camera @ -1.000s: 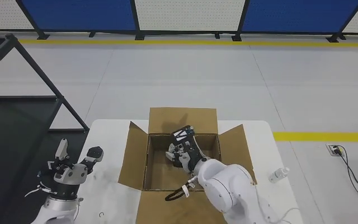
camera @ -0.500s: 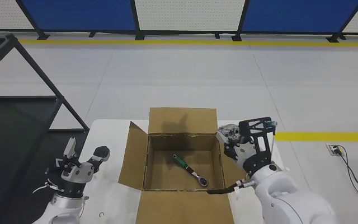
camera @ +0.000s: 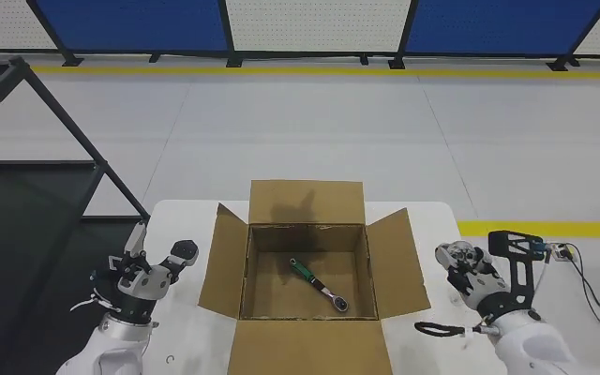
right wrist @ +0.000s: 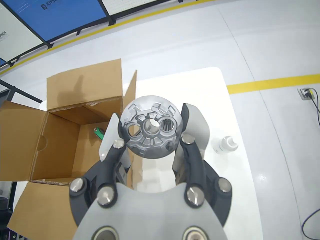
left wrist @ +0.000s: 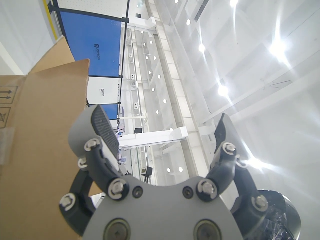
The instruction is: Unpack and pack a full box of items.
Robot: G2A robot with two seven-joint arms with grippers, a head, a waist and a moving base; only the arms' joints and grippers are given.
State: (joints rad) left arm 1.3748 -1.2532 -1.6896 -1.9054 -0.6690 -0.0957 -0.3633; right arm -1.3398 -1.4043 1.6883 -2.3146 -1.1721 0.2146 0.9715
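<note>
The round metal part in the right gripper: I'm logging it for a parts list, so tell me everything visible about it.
The round metal part is a dull grey, cast-looking disc with a raised central hub, two round holes beside it, one splined inside, and notched ribs across the face. The right gripper clamps it by the rim, holding it above the white table, beside the open box.

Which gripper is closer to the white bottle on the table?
Right. The right gripper, holding the metal part, is close beside the white bottle; the left gripper is far off beyond the box.
</note>
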